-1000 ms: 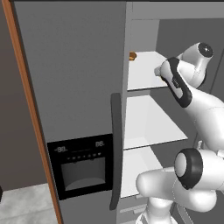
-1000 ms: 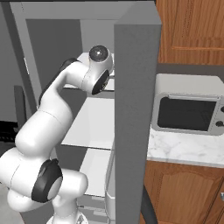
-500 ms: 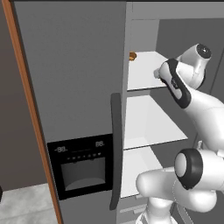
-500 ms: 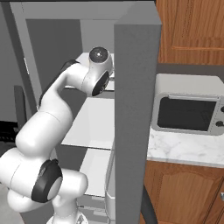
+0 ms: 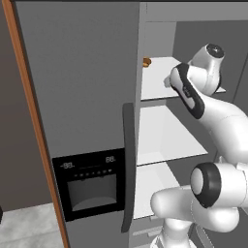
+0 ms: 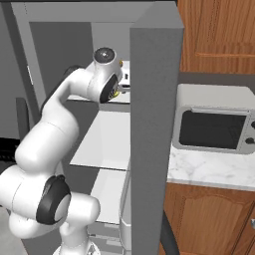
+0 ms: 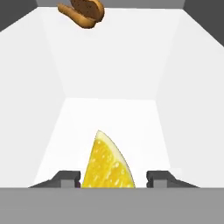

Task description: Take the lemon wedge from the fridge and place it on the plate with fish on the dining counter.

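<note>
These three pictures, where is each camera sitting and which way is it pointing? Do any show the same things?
Left base view: behind the arm's left, facing the open fridge; the white arm reaches onto a shelf.
Right base view: behind its right, same fridge, arm and a microwave.
Hand view: on the hand, looking along the gripper at the lemon wedge between its fingertips.
Shared: an orange-brown lump shows in left base and hand views.

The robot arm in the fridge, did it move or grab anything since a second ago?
Hardly anything moved. The arm reaches onto the same fridge shelf as before. The lemon wedge sits between the fingers, not clearly gripped. The orange-brown lump stayed put.
</note>
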Motion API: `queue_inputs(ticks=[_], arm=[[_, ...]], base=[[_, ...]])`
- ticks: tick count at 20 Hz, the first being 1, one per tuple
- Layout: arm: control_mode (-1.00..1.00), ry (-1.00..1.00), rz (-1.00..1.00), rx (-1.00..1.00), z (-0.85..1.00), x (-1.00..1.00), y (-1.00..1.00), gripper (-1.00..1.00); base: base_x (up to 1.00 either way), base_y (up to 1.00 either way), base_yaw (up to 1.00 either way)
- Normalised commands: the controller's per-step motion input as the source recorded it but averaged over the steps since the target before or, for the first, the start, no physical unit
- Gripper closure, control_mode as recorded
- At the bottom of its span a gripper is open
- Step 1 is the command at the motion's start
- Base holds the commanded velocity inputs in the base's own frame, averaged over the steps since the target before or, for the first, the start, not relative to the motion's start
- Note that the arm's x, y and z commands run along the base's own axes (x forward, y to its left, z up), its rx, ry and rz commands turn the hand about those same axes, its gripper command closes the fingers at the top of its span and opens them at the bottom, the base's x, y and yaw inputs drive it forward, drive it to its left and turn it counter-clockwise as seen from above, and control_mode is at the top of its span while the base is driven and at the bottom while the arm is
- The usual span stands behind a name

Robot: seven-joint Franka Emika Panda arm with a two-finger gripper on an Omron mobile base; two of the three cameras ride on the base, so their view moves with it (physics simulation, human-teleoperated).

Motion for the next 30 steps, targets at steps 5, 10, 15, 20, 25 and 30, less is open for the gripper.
queue_inputs(ticks=[5, 10, 15, 20, 25, 30], arm=[[-1.0, 0.0, 0.0, 0.0, 0.0, 0.0, 0.0, 1.0], [-1.0, 0.0, 0.0, 0.0, 0.0, 0.0, 0.0, 1.0], [-1.0, -0.15, 0.0, 0.0, 0.07, -0.33, 0.0, 1.0], [-1.0, -0.22, 0.0, 0.0, 0.39, -0.83, 0.14, 1.0], [-1.0, 0.01, 0.0, 0.04, 0.4, -1.0, 0.39, 1.0], [-1.0, 0.19, 0.0, 0.06, 0.0, -1.0, 0.22, 1.0]], base=[[0.0, 0.0, 0.0], [0.0, 0.0, 0.0], [0.0, 0.0, 0.0], [0.0, 0.0, 0.0], [0.0, 0.0, 0.0], [0.0, 0.0, 0.0]])
